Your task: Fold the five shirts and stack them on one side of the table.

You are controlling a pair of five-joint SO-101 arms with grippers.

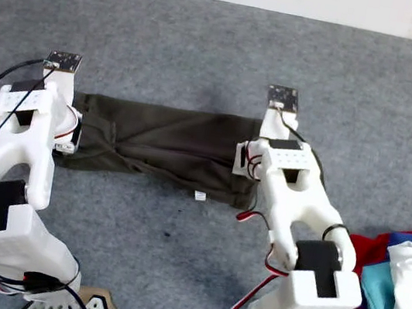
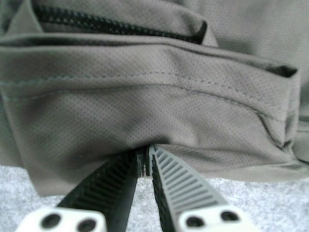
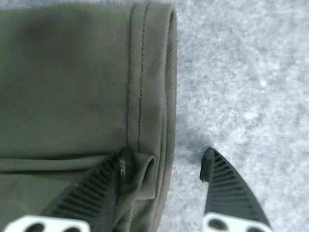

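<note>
The dark green shirt (image 1: 168, 145) lies stretched across the middle of the frame on the grey table (image 1: 207, 45), one end under each arm. The left gripper (image 2: 146, 162), at the shirt's left end, is closed tight, with only a thin bite of the hem pinched between its tips. The right gripper (image 3: 165, 164), at the right end, stands wide open. One finger (image 3: 108, 181) presses against the folded edge and the other (image 3: 224, 186) sits apart over bare table, so it holds nothing.

The main risk is a lopsided lift. If the arms rise now, only the left end would come up, and the cloth would probably drag and twist. Closing from here, the right gripper may catch just the top layer, letting the lower layer sag open. The left hold is shallow enough that a firm pull could slip it free. The creases bunched left of centre would likely get folded in. The pile of other shirts (image 1: 395, 294), lower right, lies near the right arm's base and a wide swing could nudge it
</note>
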